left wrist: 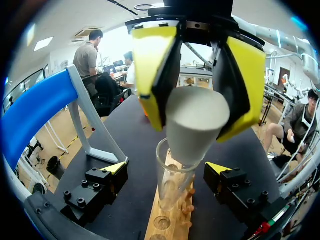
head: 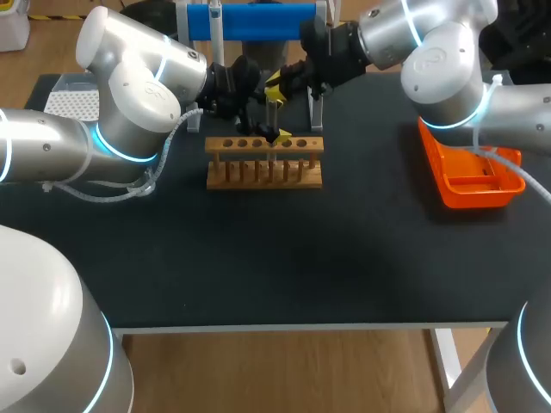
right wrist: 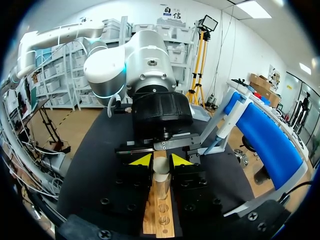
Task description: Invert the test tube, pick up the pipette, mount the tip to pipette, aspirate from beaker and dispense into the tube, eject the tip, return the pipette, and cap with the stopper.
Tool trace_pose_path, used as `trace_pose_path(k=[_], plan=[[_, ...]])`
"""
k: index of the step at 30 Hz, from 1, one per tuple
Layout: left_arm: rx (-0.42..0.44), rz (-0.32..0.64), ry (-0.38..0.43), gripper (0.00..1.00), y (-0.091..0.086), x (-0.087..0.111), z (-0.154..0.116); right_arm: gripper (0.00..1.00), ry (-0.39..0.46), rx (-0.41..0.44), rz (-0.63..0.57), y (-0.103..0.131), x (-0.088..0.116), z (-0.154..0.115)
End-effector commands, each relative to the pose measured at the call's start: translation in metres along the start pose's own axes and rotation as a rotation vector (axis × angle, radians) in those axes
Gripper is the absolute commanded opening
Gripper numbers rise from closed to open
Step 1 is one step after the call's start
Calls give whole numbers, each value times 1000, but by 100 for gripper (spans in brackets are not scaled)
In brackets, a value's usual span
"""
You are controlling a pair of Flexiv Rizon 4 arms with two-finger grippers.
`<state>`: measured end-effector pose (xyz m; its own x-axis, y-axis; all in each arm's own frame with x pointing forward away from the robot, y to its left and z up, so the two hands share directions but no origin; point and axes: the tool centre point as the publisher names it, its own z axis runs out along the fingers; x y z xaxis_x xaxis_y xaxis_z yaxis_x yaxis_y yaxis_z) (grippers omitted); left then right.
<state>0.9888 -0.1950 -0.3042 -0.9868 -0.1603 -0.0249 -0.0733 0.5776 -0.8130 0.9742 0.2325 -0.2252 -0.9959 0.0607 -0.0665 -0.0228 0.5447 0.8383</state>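
Observation:
A glass test tube (left wrist: pixel 172 185) stands upright in the wooden rack (head: pixel 263 168) at the back middle of the table. My right gripper (left wrist: pixel 195 95) is shut on a white cone-shaped stopper (left wrist: pixel 195 125), whose narrow end sits at the tube's mouth. In the right wrist view the stopper (right wrist: pixel 161 176) shows between that gripper's (right wrist: pixel 161 160) yellow tips. My left gripper (left wrist: pixel 167 169) is open, lower down, with one finger on each side of the tube and a gap on both sides. From overhead, both grippers meet over the rack, the right (head: pixel 275 86) above the left (head: pixel 269 133).
A blue pipette stand (head: pixel 258 21) stands just behind the rack, with a white pipette (right wrist: pixel 220 131) hanging on it. An orange tray (head: pixel 472 176) lies at the right, a white tip box (head: pixel 73 103) at the far left. My left arm (right wrist: pixel 145 65) is close ahead of the right gripper.

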Motion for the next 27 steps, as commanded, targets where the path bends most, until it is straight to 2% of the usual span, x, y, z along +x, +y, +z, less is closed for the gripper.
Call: trace_pose_path(k=[1,27], plan=[[-3,-1,2,100,0,-1,0,0,0,-2,-2,-2,-1,2],[-3,-1,2,100,0,-1,0,0,-15,-20,-1,2,-4,1]])
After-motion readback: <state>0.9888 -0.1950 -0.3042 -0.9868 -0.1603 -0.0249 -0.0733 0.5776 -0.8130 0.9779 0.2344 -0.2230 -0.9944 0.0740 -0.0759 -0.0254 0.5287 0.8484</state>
